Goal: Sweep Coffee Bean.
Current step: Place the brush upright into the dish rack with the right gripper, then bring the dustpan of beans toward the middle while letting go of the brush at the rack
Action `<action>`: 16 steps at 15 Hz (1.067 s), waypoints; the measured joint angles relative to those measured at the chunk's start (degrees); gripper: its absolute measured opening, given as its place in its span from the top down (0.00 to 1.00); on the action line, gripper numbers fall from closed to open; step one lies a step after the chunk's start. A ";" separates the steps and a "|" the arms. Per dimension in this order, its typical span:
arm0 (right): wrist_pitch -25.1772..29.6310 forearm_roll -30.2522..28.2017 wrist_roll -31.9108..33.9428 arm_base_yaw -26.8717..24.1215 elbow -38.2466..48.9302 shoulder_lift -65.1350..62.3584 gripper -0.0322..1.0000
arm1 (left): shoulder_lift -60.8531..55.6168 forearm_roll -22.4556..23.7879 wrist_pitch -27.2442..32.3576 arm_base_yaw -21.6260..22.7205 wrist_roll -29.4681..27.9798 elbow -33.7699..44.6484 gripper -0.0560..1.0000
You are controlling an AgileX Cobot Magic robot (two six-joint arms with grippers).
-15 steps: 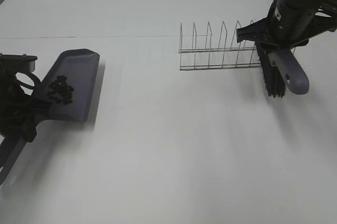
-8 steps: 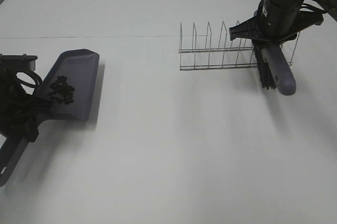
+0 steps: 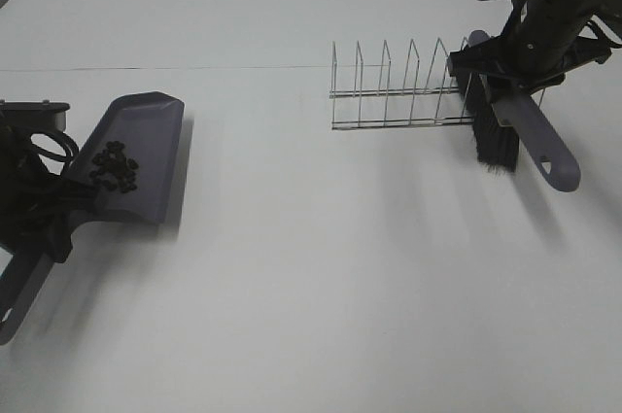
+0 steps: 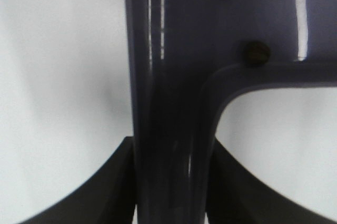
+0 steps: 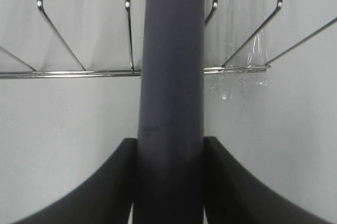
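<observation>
A grey-purple dustpan (image 3: pixel 136 155) lies at the left, tilted, with the coffee beans (image 3: pixel 115 167) clustered on its blade. My left gripper (image 3: pixel 44 214) is shut on the dustpan's handle (image 4: pixel 171 129); two beans (image 4: pixel 256 52) show near the handle in the left wrist view. My right gripper (image 3: pixel 510 68) is shut on the brush (image 3: pixel 530 131), grey handle (image 5: pixel 171 87) and black bristles (image 3: pixel 494 136), held over the right end of the wire rack (image 3: pixel 408 92).
The wire rack stands on the white table (image 3: pixel 321 267) at the back right and shows in the right wrist view (image 5: pixel 79 34), with a scrap of clear plastic (image 5: pixel 239 84) on it. A thin seam crosses the table (image 3: pixel 194 68).
My right gripper has come down a little and turned the brush, so its handle now points to the lower right and the bristles hang by the rack's end. The left arm and dustpan stay still.
</observation>
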 joint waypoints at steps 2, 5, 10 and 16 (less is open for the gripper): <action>-0.06 1.95 -1.78 -0.46 0.00 -0.11 0.62 | 0.00 0.00 0.00 0.00 0.00 0.00 0.64; -1.32 2.86 -2.41 -0.57 0.00 -0.11 0.62 | 0.00 -0.34 0.00 0.00 0.00 0.00 0.64; -2.35 3.90 -2.46 -0.57 0.00 -0.17 0.62 | 0.00 -1.26 0.17 0.00 0.00 0.00 0.64; -3.27 4.01 -2.75 -0.57 0.00 -5.67 0.04 | 0.00 -1.49 0.40 0.00 0.00 0.00 0.64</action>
